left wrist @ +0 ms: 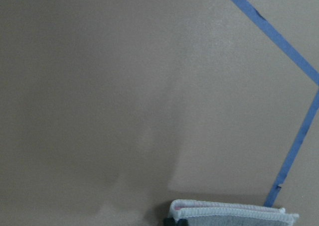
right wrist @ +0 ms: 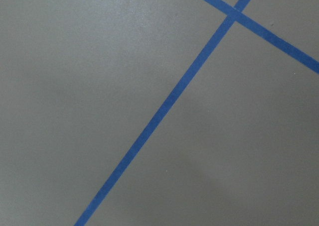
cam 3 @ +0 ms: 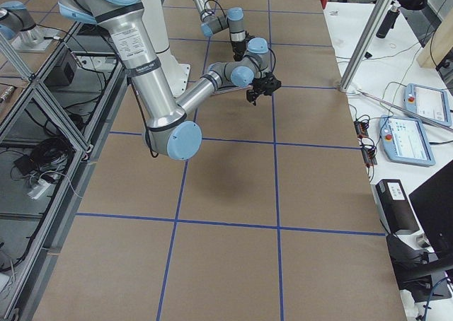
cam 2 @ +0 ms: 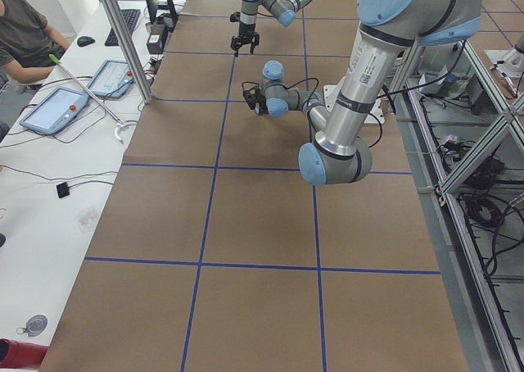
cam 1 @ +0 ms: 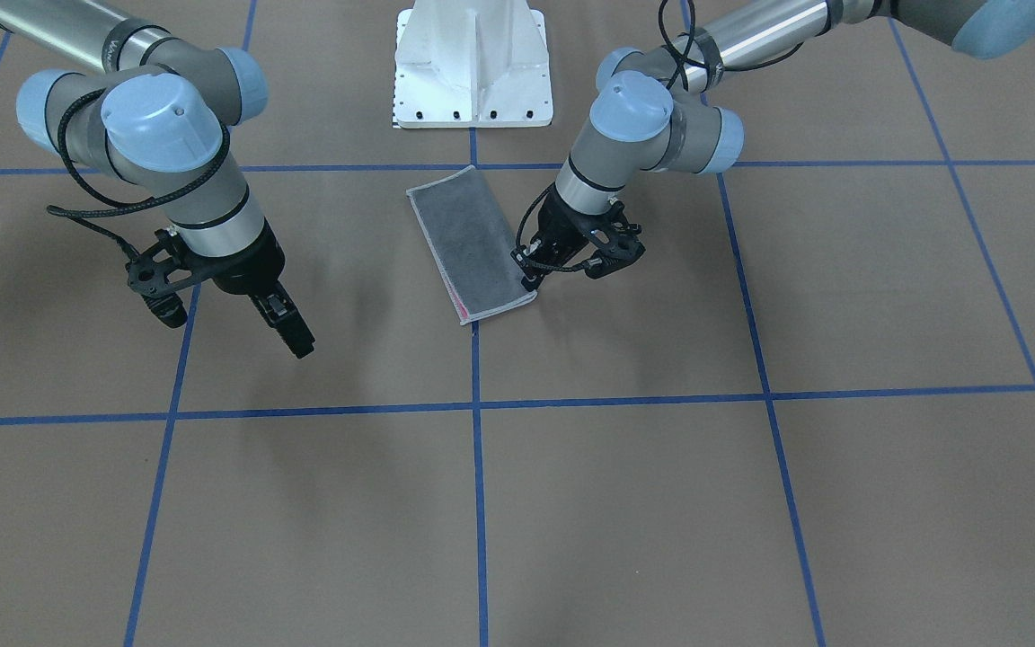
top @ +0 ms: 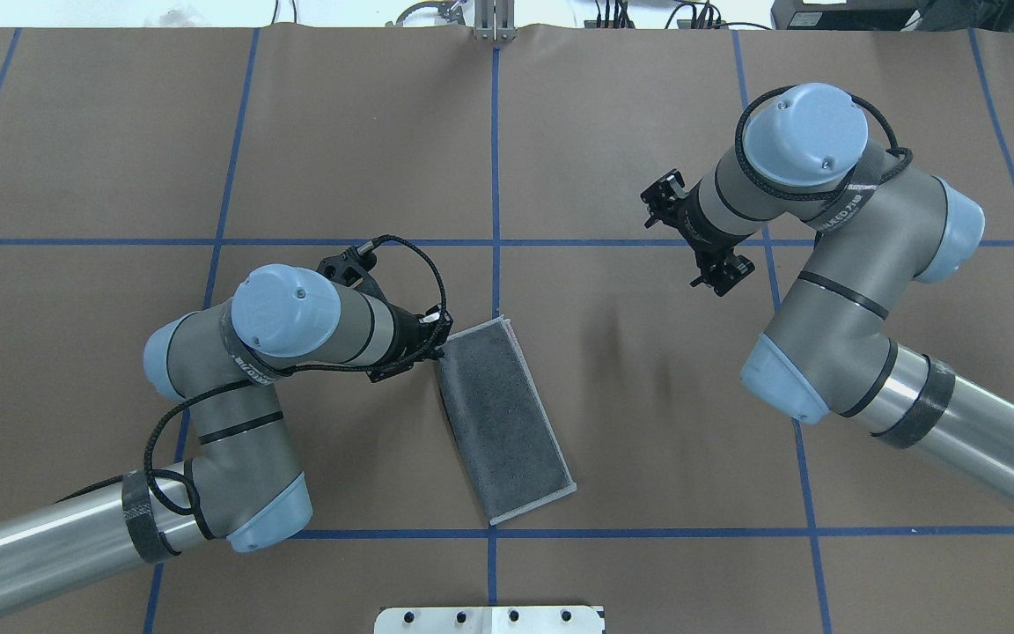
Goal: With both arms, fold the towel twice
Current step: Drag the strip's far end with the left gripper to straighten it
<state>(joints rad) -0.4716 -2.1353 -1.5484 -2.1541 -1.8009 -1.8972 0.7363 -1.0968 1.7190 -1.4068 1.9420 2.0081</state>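
The towel (cam 1: 473,243) lies on the table folded into a narrow strip, dark grey face up, with a pink sliver along one long edge. In the overhead view the towel (top: 503,423) slants from the centre toward the robot. My left gripper (cam 1: 531,274) is down at the strip's far corner and looks shut on the towel there. The left wrist view shows the towel's layered end (left wrist: 234,213) at the bottom edge, with a dark fingertip beside it. My right gripper (cam 1: 234,328) hangs open above bare table, well away from the towel, holding nothing.
The white pedestal base (cam 1: 473,81) stands just behind the towel. Blue tape lines (cam 1: 477,404) divide the brown table into squares. In the exterior left view a person (cam 2: 24,28) sits at a side bench with tablets (cam 2: 53,110).
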